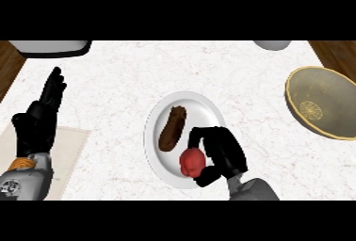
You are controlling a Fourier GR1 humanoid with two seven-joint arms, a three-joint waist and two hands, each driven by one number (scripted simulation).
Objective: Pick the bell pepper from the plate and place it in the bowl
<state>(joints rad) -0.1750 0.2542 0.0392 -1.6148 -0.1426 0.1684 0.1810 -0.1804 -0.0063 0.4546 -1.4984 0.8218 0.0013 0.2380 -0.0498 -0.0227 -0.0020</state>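
Observation:
A red bell pepper (192,161) lies on the near part of a white plate (203,104) at the counter's middle. My right hand (222,150) sits over the plate's right side, its fingers and thumb curled round the pepper from the right. A brown elongated food item (173,128) rests on the plate's left half, apart from the hand. The bowl (323,102), olive-grey with a yellow rim, stands at the right edge. My left hand (43,110) rests open at the left, fingers straight and pointing up.
A beige mat (69,150) lies under the left forearm. A grey appliance (52,47) sits at the back left and a pale object (272,44) at the back right. Wooden surface shows beyond both sides of the marble counter.

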